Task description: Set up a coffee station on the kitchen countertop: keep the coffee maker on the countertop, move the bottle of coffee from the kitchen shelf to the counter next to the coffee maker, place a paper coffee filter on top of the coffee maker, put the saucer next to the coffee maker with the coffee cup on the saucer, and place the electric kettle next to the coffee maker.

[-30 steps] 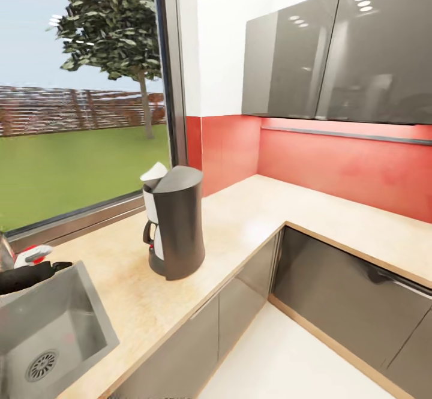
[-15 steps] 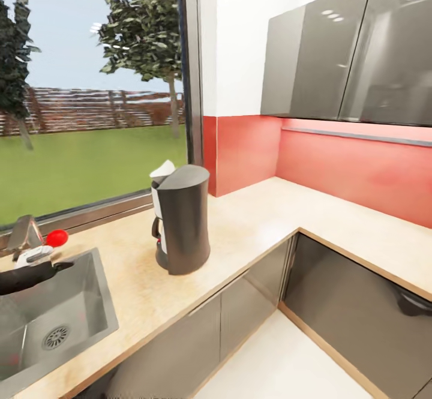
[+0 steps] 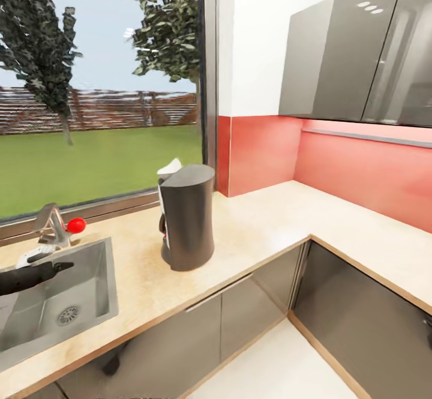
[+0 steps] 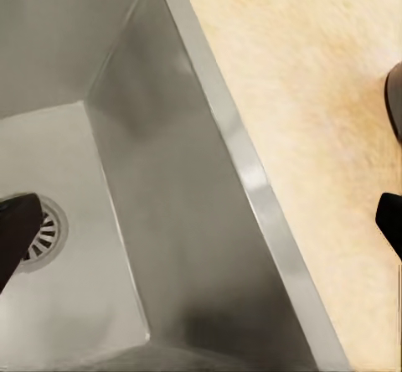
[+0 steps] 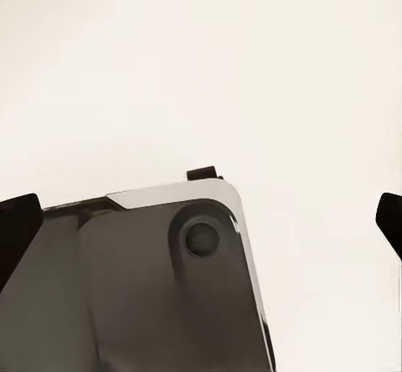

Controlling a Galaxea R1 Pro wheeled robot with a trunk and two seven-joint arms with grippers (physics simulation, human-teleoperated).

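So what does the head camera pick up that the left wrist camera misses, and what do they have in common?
Head view alone: the coffee maker standing upright on the kitchen countertop, the window behind it, the red backsplash, the grey wall cabinets and the faucet. Left wrist view alone: a close look down the sink wall, with the dark fingertips at the picture's edges, spread wide. Both share the sink, its drain and the beige countertop beside it.

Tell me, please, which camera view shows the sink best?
The head view: most of the sink shows there, with its drain, set into the kitchen countertop left of the coffee maker. The left wrist view shows one basin corner and the drain close up.
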